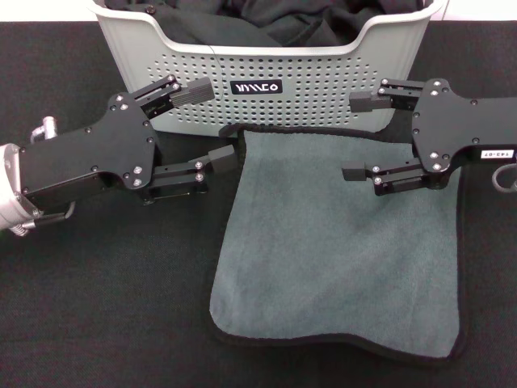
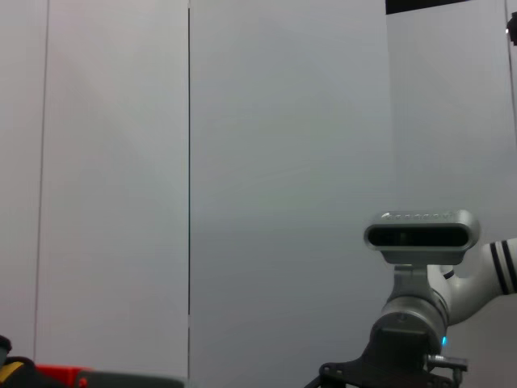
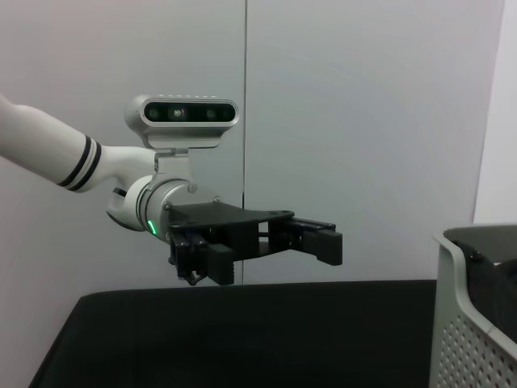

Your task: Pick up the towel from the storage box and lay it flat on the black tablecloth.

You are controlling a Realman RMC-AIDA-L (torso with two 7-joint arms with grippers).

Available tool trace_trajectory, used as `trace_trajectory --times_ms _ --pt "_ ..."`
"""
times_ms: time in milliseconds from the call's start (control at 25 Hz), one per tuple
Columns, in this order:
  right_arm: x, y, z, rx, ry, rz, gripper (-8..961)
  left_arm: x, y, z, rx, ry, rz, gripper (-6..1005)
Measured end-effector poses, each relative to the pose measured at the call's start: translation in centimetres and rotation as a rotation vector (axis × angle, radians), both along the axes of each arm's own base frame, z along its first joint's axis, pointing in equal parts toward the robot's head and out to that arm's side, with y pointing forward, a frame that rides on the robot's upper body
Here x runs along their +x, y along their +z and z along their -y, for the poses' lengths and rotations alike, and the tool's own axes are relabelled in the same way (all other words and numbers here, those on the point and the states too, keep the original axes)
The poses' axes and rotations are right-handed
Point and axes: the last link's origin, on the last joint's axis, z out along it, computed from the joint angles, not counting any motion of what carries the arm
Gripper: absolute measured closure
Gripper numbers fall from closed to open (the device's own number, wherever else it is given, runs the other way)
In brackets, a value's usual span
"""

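Observation:
The towel (image 1: 339, 259) lies spread flat, grey-green face up with black edging, on the black tablecloth (image 1: 105, 307) just in front of the storage box (image 1: 323, 81). My left gripper (image 1: 212, 124) is open and empty beside the towel's far left corner, close to the box wall. My right gripper (image 1: 357, 137) is open and empty over the towel's far right part. The right wrist view shows the left gripper (image 3: 275, 252) open above the tablecloth (image 3: 242, 339), with the box (image 3: 472, 307) at the edge.
Plain black cloths (image 1: 266, 20) fill the storage box. The left wrist view shows a pale wall and my right arm's wrist camera (image 2: 420, 234). Bare tablecloth lies left of and in front of the towel.

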Motion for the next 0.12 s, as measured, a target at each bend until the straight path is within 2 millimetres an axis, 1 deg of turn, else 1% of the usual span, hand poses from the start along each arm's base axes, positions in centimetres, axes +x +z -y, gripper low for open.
trace_trajectory --times_ms 120 --pt "0.11 -0.06 0.03 0.004 0.005 0.006 78 -0.10 -0.05 -0.11 0.017 0.002 -0.008 119"
